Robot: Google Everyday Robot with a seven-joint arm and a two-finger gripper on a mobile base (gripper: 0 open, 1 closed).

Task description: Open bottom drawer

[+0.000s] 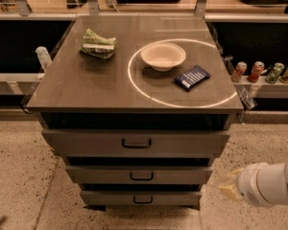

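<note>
The bottom drawer [141, 198] is the narrowest grey front of three, low in the cabinet, with a small black loop handle [142, 200]. It looks closed. Above it sit the mid-width drawer [140, 174] and the widest top drawer [137, 143]. My gripper [229, 187] shows at the lower right as a pale tip on the white arm [271, 181], to the right of the cabinet at about the height of the lower drawers and apart from them.
On the cabinet top [86, 87] lie a beige bowl [163, 55], a dark blue packet [192, 77] and a green bag [99, 43]. Several cans [265, 72] stand on a shelf at the right. Speckled floor [19, 176] surrounds the cabinet.
</note>
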